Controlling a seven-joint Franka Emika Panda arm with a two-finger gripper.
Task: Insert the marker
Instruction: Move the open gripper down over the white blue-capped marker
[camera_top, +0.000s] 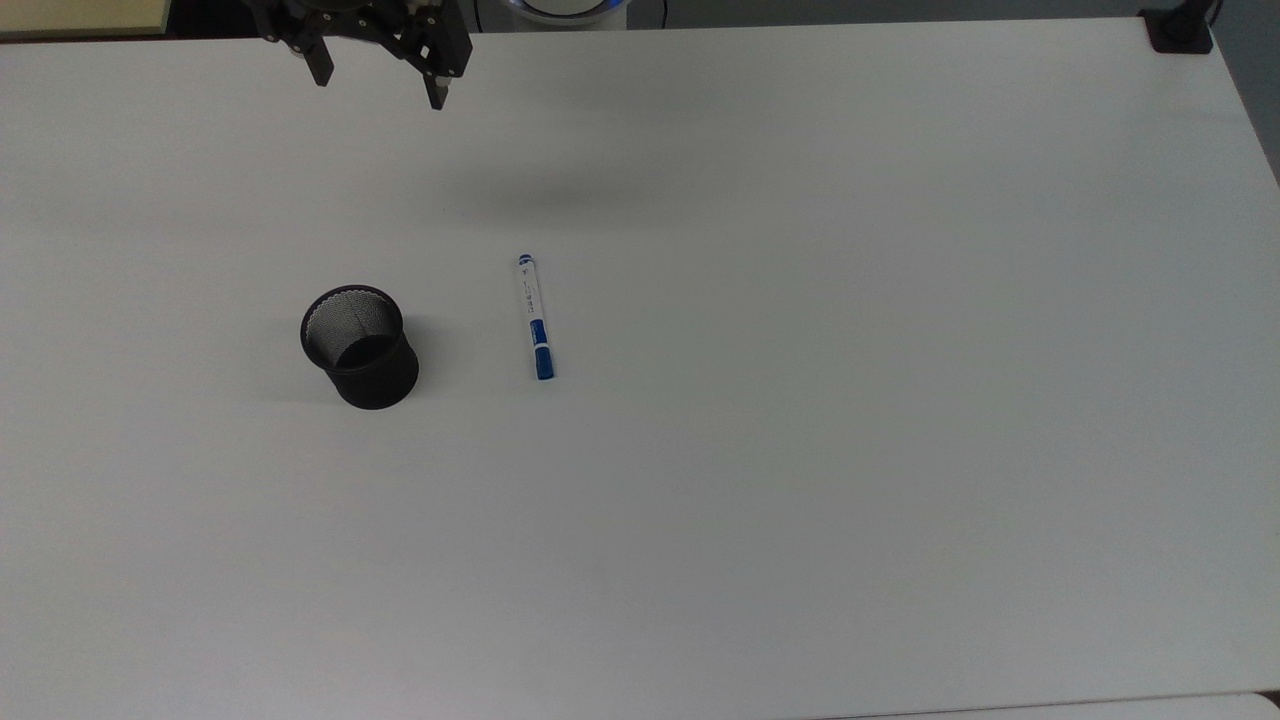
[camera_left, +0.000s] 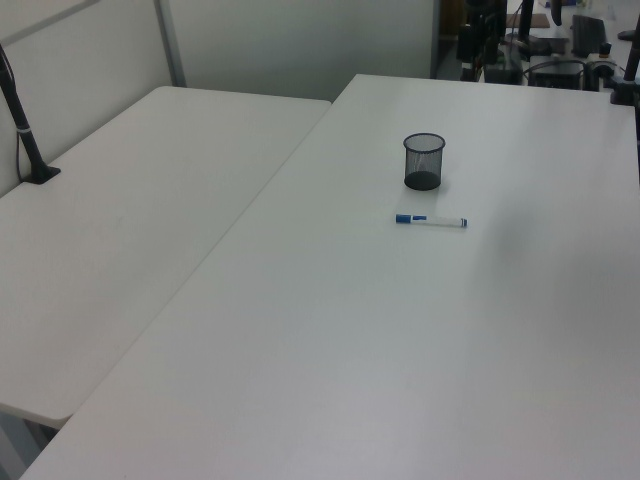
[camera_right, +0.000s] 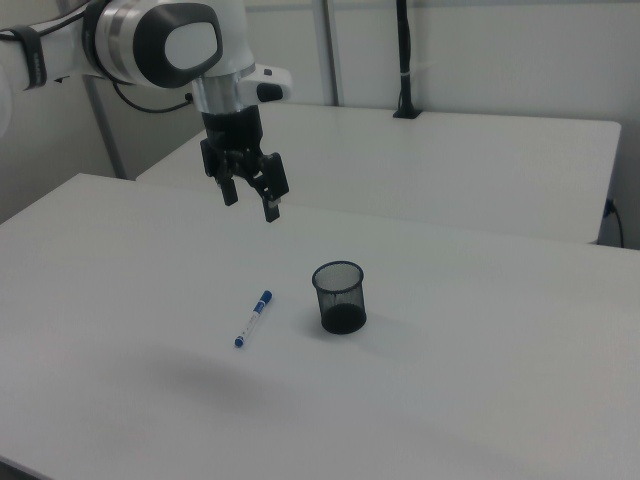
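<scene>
The marker (camera_top: 535, 316) lies flat on the white table, white barrel with blue cap and tip; it is also seen as the marker (camera_left: 431, 220) and the marker (camera_right: 253, 318). A black mesh cup (camera_top: 359, 345) stands upright a short way to the top view's left of it, also seen as the cup (camera_left: 424, 161) and the cup (camera_right: 339, 297). My gripper (camera_top: 380, 92) hangs open and empty high above the table near the top view's upper left edge; in the right view the gripper (camera_right: 250, 205) is up and behind the marker.
The white table (camera_top: 800, 450) stretches wide around both objects. A second white table (camera_left: 140, 210) adjoins it. A black post clamp (camera_top: 1180, 30) sits at the top view's far right corner. Another black pole (camera_right: 404, 60) stands on the rear table.
</scene>
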